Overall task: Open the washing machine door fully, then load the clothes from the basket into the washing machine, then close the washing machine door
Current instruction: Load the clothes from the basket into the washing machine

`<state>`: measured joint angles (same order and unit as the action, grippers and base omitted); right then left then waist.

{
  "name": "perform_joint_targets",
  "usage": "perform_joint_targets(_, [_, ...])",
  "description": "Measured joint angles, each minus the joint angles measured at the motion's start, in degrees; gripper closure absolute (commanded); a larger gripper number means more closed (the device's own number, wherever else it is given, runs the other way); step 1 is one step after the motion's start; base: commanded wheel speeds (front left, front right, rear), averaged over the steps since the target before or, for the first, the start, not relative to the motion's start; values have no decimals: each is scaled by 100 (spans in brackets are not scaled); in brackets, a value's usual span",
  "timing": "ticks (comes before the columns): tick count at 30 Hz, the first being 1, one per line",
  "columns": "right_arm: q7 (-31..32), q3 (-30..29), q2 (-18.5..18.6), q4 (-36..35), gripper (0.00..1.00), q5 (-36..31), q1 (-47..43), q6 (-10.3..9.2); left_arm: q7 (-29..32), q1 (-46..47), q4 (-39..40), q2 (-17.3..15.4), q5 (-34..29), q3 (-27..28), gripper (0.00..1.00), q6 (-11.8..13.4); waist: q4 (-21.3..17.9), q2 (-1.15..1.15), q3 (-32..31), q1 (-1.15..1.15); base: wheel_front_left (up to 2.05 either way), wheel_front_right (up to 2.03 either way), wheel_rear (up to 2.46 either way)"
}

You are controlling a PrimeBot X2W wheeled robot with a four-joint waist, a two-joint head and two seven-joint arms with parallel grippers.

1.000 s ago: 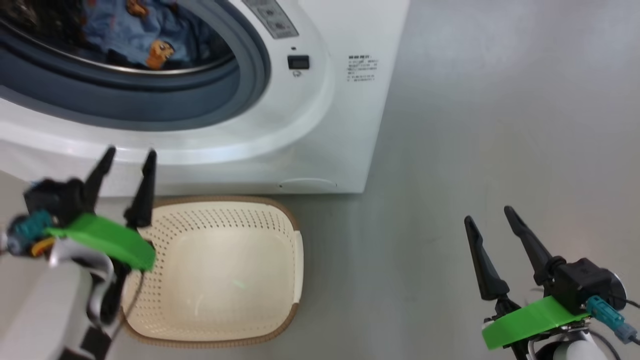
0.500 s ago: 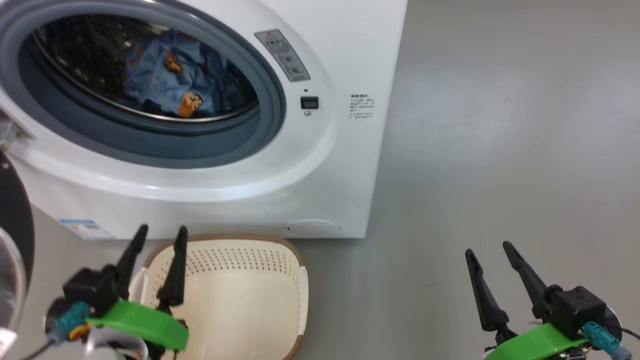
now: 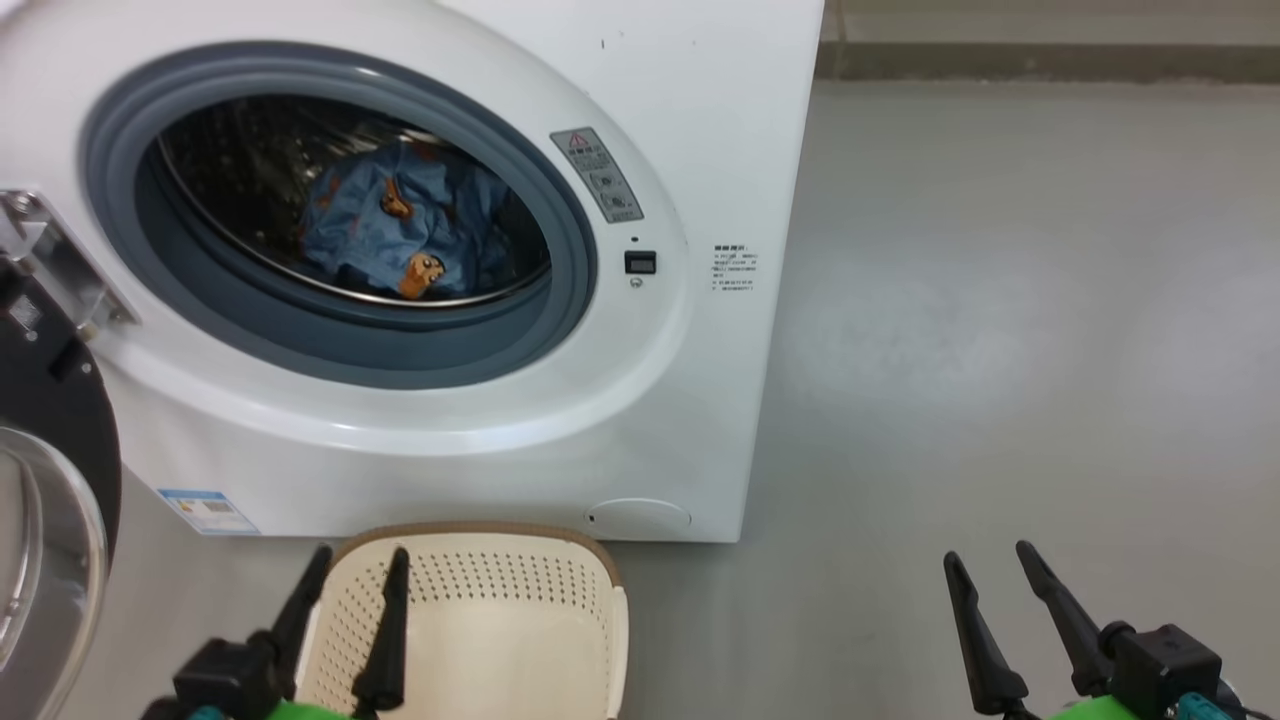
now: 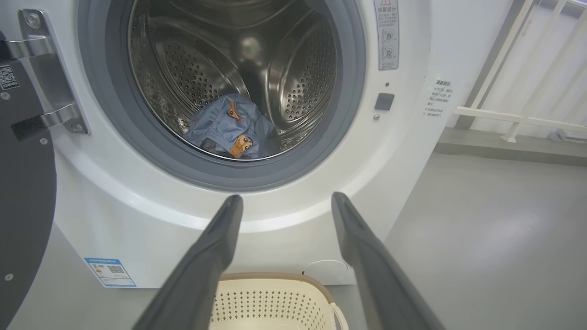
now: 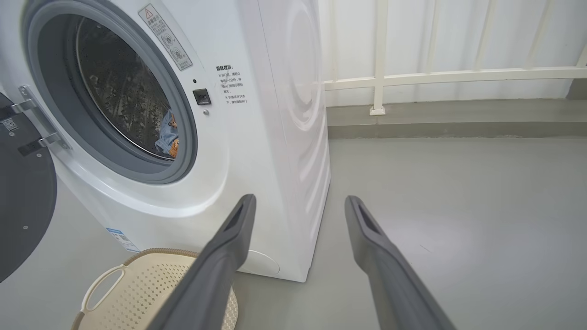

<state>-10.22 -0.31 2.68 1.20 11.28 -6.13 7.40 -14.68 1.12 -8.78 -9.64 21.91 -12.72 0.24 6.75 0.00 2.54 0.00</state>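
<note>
The white washing machine point(image 3: 700, 120) point(image 4: 403, 151) point(image 5: 275, 137) stands with its round black door point(image 3: 50, 470) point(image 4: 23, 206) point(image 5: 23, 215) swung open to the left on a metal hinge. Light-blue clothes point(image 3: 400, 235) point(image 4: 229, 128) point(image 5: 167, 133) with orange figures lie in the steel drum. On the floor before the machine sits the cream basket point(image 3: 510, 630) point(image 4: 270, 302) point(image 5: 137, 293), with nothing visible inside it. My left gripper point(image 3: 362, 562) point(image 4: 284, 201) is open, hovering over the basket's left rim. Over bare floor at the lower right, my right gripper point(image 3: 990, 565) point(image 5: 298, 204) is open and holds nothing.
Grey floor point(image 3: 1000, 350) stretches to the right of the machine. A white railing point(image 5: 435, 73) and a low kerb point(image 5: 458, 123) run along the back. A blue label sticker point(image 3: 208, 512) marks the machine's lower left front.
The head view has tilted up, so machine and basket sit lower in it and the open door has come into view. Both grippers show lower in the picture and stay open.
</note>
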Motion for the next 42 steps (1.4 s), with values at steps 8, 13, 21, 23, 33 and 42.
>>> perform_joint_targets(8, [-49,67,-9,92,0,204,-85,0,0,-288,-31,188,-249,35,0,-146,1,0,-237,0,0,0,0])
perform_joint_targets(13, [-70,78,-12,127,0,234,-120,0,0,-381,-73,276,-453,78,0,-203,-30,0,-334,0,0,0,0])
perform_joint_targets(21, [-154,109,-15,180,0,304,-129,0,0,-511,-86,443,-715,278,0,-261,-67,0,-392,0,0,0,0])
perform_joint_targets(23, [-155,110,-16,197,0,304,-157,0,0,-518,-87,491,-771,299,0,-311,-53,0,-406,0,0,0,0])
perform_joint_targets(33, [-157,107,-24,214,0,304,-204,0,0,-573,-93,582,-989,370,0,-413,2,0,-415,0,0,0,0])
perform_joint_targets(42, [-157,107,-25,216,0,304,-204,0,0,-573,-93,638,-1028,457,0,-504,-3,0,-420,0,0,0,0])
